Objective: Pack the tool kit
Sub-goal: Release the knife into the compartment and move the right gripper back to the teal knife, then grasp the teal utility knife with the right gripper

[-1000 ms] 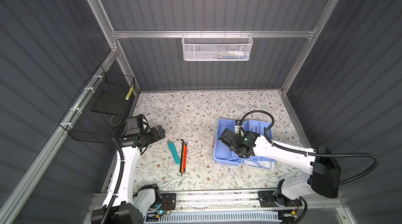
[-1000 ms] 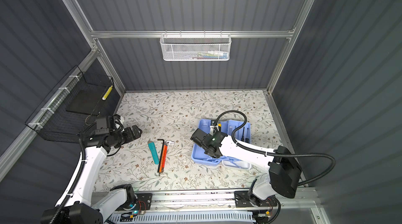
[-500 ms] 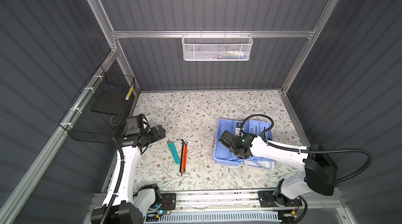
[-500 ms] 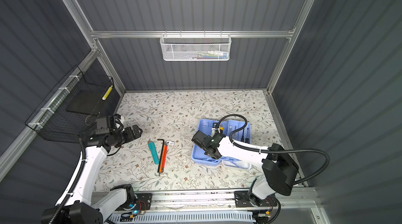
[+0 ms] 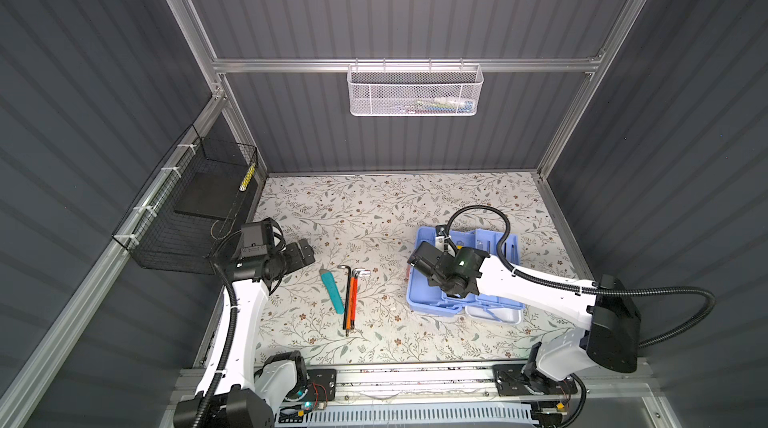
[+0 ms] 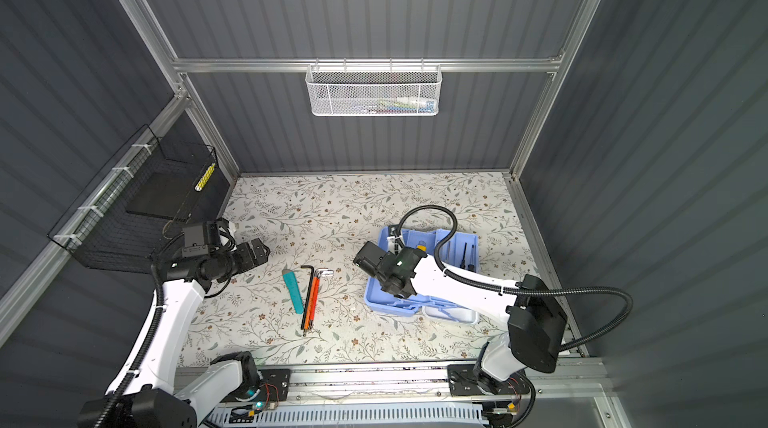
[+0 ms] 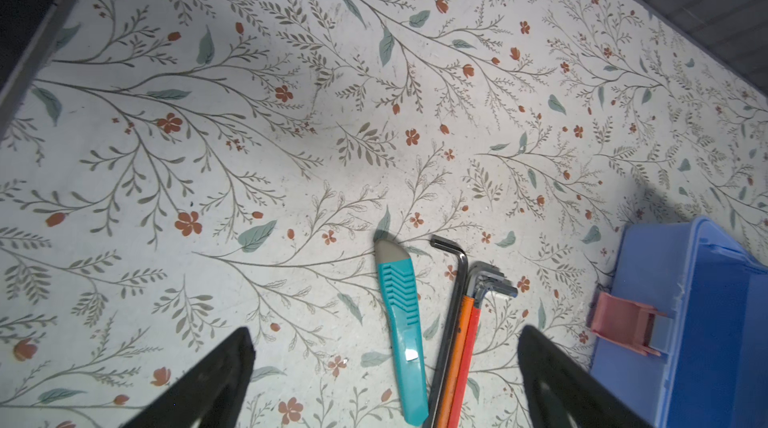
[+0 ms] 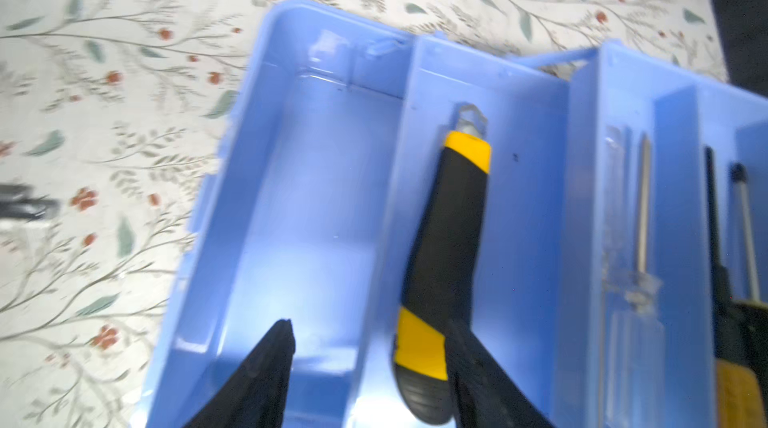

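The tool kit (image 5: 432, 306) (image 6: 386, 302) stands open at the right of the floral floor, its light blue trays spread and its white lid (image 5: 494, 314) at the front. A pink latch (image 7: 623, 322) sticks out of its left side. My right gripper (image 5: 419, 259) (image 8: 370, 326) hovers over the left end of the box, open. A black and yellow utility knife (image 8: 453, 218) lies in the tray, clear of both fingers. My left gripper (image 5: 305, 253) (image 7: 384, 334) stands open above a teal knife (image 7: 401, 318) (image 5: 332, 293) and a bundle of hex keys (image 7: 461, 322) (image 5: 351, 297).
Screwdrivers (image 8: 642, 205) (image 6: 465, 255) lie in the farther trays. A white mesh basket (image 5: 413, 91) hangs on the back wall. A black wire basket (image 5: 195, 214) hangs on the left wall beside my left arm. A metal rail (image 5: 415, 376) runs along the front edge.
My right gripper's jaws have spread apart over the tray and the utility knife now rests there. The left arm has not moved.
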